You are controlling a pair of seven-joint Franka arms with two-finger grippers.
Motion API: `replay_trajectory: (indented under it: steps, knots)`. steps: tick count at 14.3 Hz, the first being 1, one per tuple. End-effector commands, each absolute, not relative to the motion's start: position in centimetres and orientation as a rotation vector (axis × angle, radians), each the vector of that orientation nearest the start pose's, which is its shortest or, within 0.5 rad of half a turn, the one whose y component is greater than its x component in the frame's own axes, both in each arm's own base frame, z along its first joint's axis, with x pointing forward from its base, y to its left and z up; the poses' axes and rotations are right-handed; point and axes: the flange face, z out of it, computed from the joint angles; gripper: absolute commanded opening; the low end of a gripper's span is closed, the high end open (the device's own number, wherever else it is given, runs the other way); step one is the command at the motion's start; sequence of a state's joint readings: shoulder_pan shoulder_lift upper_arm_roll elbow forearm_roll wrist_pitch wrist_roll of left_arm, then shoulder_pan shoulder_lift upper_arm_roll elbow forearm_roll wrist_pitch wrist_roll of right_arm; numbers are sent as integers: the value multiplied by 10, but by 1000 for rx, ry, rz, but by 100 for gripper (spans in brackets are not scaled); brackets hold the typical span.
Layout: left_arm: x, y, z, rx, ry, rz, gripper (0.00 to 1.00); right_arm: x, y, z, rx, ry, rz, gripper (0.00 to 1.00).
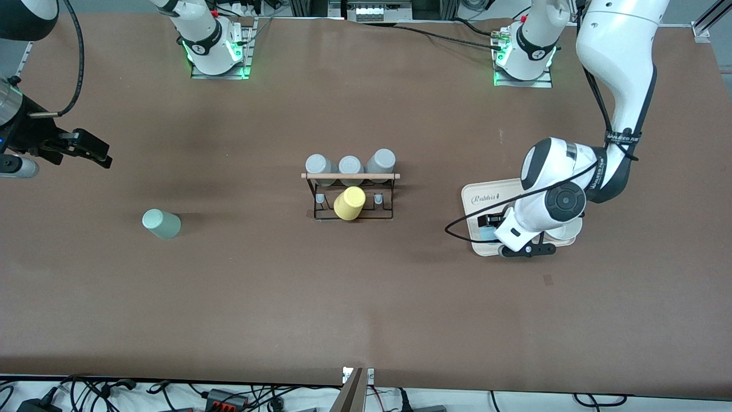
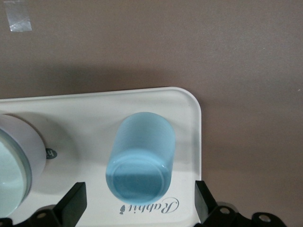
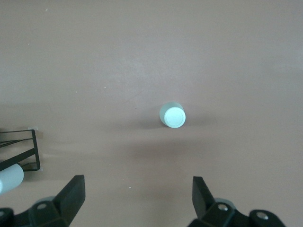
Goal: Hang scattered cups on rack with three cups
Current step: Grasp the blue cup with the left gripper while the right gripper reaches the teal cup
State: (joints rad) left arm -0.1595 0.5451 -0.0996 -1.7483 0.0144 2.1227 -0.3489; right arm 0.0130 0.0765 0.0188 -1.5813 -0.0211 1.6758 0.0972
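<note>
The light blue cup (image 2: 140, 158) stands on the beige tray (image 2: 94, 106) at the left arm's end; in the front view only a sliver of the cup (image 1: 487, 232) shows under the arm. My left gripper (image 2: 139, 204) is open low over the tray, its fingers (image 2: 73, 203) on either side of the cup and apart from it. The sage green cup (image 1: 161, 223) stands mouth down on the table toward the right arm's end. My right gripper (image 1: 86, 150) is open and empty, up over the table there; its wrist view shows the green cup (image 3: 173, 115) well off. The black wire rack (image 1: 350, 197) stands mid-table.
Three grey tumblers (image 1: 350, 166) sit on the rack's pegs farther from the front camera, and a yellow tumbler (image 1: 349, 203) on a nearer peg. A white cup sits on the tray beside the blue cup. A corner of the rack (image 3: 19, 151) shows in the right wrist view.
</note>
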Motion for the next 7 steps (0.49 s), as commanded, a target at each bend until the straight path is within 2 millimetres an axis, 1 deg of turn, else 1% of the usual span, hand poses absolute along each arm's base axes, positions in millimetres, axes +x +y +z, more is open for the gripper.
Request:
replay_trajectory:
  steps: [1, 2, 3, 5, 6, 7]
  knots:
    - [632, -160, 230, -3107, -158, 267, 100, 596, 8, 564, -3176, 113, 26, 100]
    - [632, -159, 227, -3093, -138, 263, 100, 600, 5, 552, -3191, 96, 66, 100]
    - [631, -161, 227, -3077, -110, 252, 100, 602, 1, 535, -3212, 95, 110, 100]
    - [632, -159, 225, -3058, -80, 229, 99, 608, -5, 507, -3216, 108, 147, 100]
    - [632, -159, 225, -3062, -80, 216, 74, 614, -12, 491, -3214, 116, 160, 100]
    - [632, -159, 226, -3062, -82, 213, 58, 619, -17, 476, -3212, 101, 172, 100]
